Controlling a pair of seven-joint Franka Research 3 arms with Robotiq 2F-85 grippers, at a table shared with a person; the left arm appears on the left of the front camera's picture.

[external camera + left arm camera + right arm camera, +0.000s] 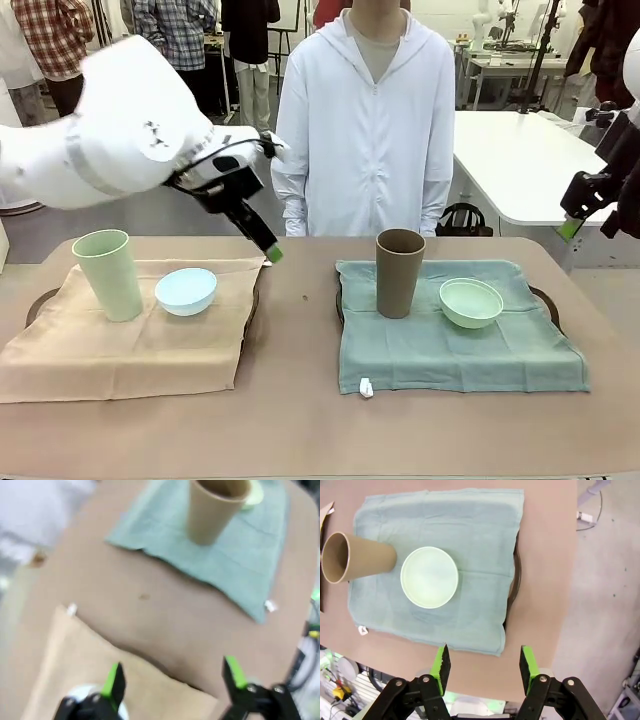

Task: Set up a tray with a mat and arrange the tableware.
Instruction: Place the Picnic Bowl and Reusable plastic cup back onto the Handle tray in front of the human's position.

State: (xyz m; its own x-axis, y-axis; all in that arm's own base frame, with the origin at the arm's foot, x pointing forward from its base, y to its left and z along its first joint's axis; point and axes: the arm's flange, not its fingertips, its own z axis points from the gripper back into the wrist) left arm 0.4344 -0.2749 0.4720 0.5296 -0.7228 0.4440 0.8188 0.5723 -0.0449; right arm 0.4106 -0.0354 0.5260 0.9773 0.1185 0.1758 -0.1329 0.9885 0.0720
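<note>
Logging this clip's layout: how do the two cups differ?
The pale green cup stands on the beige mat beside the light blue bowl; the brown cup stands on the teal mat beside the pale green bowl. Both are upright, tall, tapered, handleless.

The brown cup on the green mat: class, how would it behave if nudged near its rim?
The brown cup is tall with a narrow base, so it would probably tip. Its matte, thin-looking wall suggests it's light. The soft green mat beneath might bunch rather than let it slide.
</note>
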